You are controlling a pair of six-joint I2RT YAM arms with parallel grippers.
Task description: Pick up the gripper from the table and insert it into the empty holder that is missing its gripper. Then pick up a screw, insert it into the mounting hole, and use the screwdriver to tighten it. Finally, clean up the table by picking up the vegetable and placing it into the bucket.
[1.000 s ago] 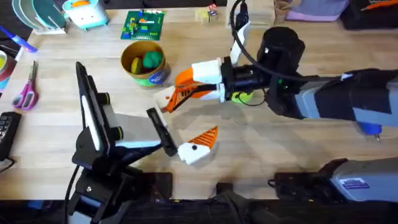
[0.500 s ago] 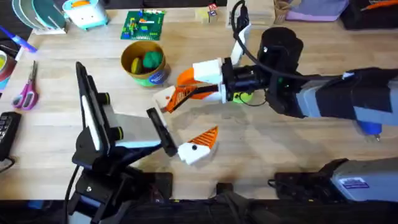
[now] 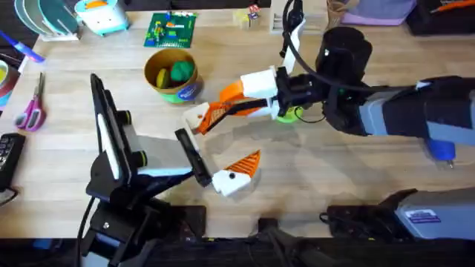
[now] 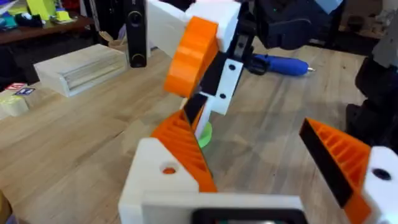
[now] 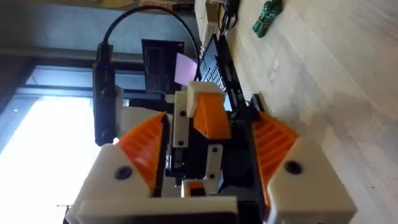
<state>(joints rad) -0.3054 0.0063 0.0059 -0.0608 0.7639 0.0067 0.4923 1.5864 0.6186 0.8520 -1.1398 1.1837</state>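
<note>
My left gripper [image 3: 217, 146] [image 4: 245, 127] is open wide above the table [image 3: 319, 170]. Both its white finger blocks carry orange ribbed tips, so I cannot tell which is the holder. My right gripper [image 3: 215, 110] [image 5: 208, 121] is open and turned on its side, its tips next to the left gripper's far finger [image 3: 196, 117]. A green vegetable [image 3: 181, 71] lies in the bucket [image 3: 187, 92]. The blue screwdriver [image 3: 442, 153] [image 4: 280, 63] lies on the table under the right arm. The screw is too small to make out.
A lime-green disc [image 3: 286, 116] lies under the right wrist. Pink scissors [image 3: 31, 107] and a black remote [image 3: 7, 159] are at the left edge. A green toy board [image 3: 171, 30] lies behind the bucket. A wooden block [image 4: 81, 68] stands at the back.
My right gripper has drawn back a little to the right and away from the left gripper's far finger. The left arm has not moved.
</note>
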